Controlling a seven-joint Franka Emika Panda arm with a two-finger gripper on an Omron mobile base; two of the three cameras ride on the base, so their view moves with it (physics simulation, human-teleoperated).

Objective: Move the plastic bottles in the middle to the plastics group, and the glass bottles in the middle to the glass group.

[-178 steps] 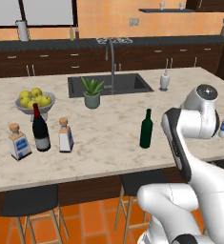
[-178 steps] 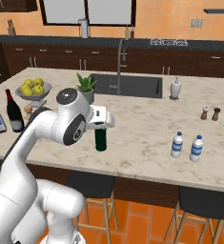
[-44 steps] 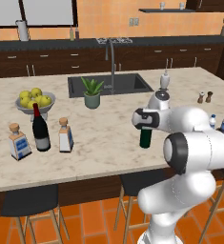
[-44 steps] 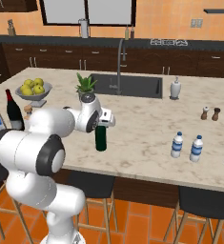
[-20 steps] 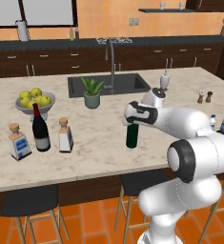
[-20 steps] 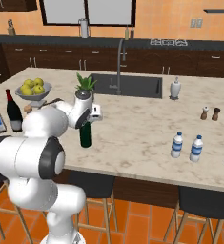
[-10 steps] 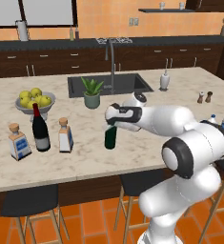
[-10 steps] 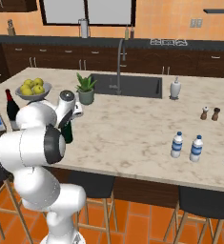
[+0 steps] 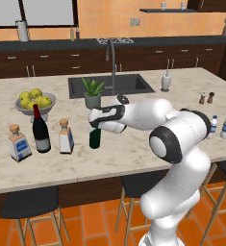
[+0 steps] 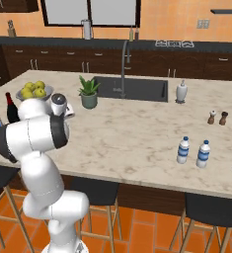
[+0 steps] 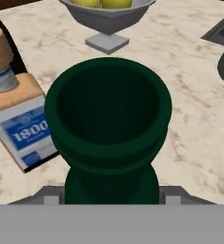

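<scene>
Sideways-reaching arm, claw [image 9: 96, 126] gripping green bottle [image 9: 95, 138]

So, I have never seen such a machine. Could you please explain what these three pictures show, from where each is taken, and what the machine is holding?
It is a white robot arm in a simulated kitchen. Two pictures come from cameras behind the arm, one to its left and one to its right. The third looks along its hand, straight down into the mouth of the dark green bottle it grips by the neck. On the marble counter, to that bottle's left, stand two squat clear bottles with tan stoppers, a red-topped wine bottle and a fruit bowl. Two small water bottles and two pepper shakers stand toward the other end, and a potted plant sits by the sink.
</scene>
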